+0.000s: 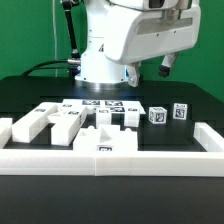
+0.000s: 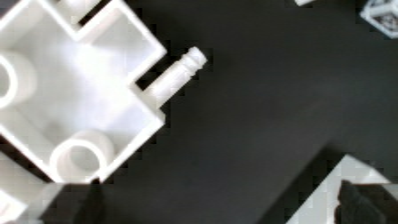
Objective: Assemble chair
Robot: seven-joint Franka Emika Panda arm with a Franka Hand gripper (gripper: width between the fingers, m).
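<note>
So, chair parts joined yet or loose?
Loose, it seems: the chair parts lie side by side on the table, none stacked. Wrist view shows one part with its peg bare, plugged into nothing.

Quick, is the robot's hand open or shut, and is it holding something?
Gripper: open and empty. It is raised above the table, and its fingers are wide apart with nothing between them.

Two small tagged blocks point(image 1: 157, 116), one marker board point(image 1: 103, 104), about four larger parts point(image 1: 30, 126) (overlapping).
</note>
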